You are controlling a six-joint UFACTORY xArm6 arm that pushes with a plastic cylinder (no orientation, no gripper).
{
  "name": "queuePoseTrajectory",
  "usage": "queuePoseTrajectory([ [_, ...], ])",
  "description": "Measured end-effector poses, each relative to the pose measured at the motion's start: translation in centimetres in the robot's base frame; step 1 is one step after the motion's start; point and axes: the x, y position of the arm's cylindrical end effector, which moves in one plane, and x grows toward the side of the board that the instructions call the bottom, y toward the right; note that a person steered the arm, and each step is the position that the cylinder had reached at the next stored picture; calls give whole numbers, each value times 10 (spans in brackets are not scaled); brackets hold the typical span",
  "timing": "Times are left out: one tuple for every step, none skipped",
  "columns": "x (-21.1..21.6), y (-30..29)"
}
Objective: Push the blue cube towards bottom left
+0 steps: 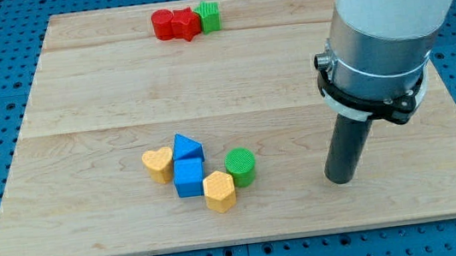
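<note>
While my tip [341, 181] rests at the view's right, the blue cube [188, 177] sits in a cluster. Yellow heart [158, 164], blue triangular block [187, 146] and yellow hexagonal block [219, 190] touch it. No jaws exist on this rod.

blue cube [189, 177] | flat on board, lower centre-left | touching neighbouring blocks above, left and lower right

Blocks: two red [164, 23] [186, 24], two green [209, 15] [240, 166], two blue [186, 146] [189, 177], two yellow [158, 164] [219, 190].

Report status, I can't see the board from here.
My tip right of cluster, touching nothing. Blue cube hemmed: yellow heart left, yellow hexagon right, blue triangle above.
</note>
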Motion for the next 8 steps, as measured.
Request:
queuePoseTrajectory([
  [13, -8],
  [14, -12],
  [14, -85],
  [10, -140],
  [-9, -167],
  [-15, -206],
  [-17, -234],
  [-25, -245],
])
